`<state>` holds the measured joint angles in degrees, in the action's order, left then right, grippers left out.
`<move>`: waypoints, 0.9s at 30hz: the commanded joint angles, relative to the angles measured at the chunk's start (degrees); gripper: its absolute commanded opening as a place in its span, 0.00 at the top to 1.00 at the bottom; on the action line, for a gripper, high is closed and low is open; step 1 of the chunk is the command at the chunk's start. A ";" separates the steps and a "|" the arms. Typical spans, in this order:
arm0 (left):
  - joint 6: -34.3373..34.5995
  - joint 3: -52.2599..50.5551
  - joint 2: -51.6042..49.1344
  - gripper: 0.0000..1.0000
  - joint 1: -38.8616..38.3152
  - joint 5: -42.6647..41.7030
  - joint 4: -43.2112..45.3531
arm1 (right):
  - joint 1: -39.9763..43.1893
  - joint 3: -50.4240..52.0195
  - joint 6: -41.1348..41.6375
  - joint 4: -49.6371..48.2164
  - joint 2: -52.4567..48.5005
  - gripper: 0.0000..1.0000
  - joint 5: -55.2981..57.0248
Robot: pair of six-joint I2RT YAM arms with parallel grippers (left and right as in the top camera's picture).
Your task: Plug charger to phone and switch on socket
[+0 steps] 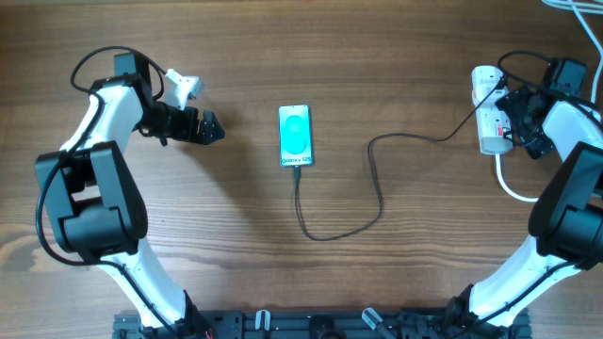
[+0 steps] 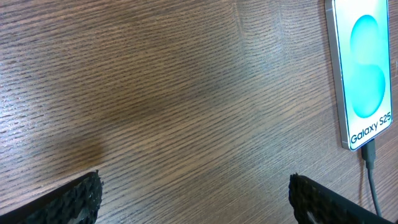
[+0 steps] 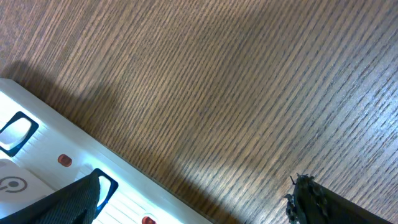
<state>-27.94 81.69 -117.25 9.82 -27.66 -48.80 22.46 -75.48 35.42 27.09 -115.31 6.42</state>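
Observation:
The phone lies face up mid-table, its "Galaxy" end toward the front; it also shows at the right edge of the left wrist view. The thin black charger cable is plugged into the phone's near end, loops forward and runs right to the white socket strip. My left gripper is open and empty, left of the phone. My right gripper is open, with one finger over a dark switch on the socket.
A thick white cord leaves the socket's near end and curves toward the right arm. A white cable lies at the far right corner. Red indicator marks sit on the strip.

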 commanded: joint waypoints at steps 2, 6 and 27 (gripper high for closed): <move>-0.09 -0.04 0.15 0.00 0.20 0.13 0.00 | -0.50 0.20 -2.49 1.22 -1.49 0.00 -3.52; -0.09 -0.04 0.15 0.00 0.20 0.13 0.00 | -0.50 0.20 -3.45 0.94 -1.49 0.00 -3.50; -0.09 -0.04 0.15 0.00 0.20 0.13 0.00 | -2.40 0.20 -5.22 2.97 -1.49 0.00 -3.48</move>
<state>-27.94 81.69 -117.25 9.82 -27.66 -48.80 22.41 -75.90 32.95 28.95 -115.28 6.02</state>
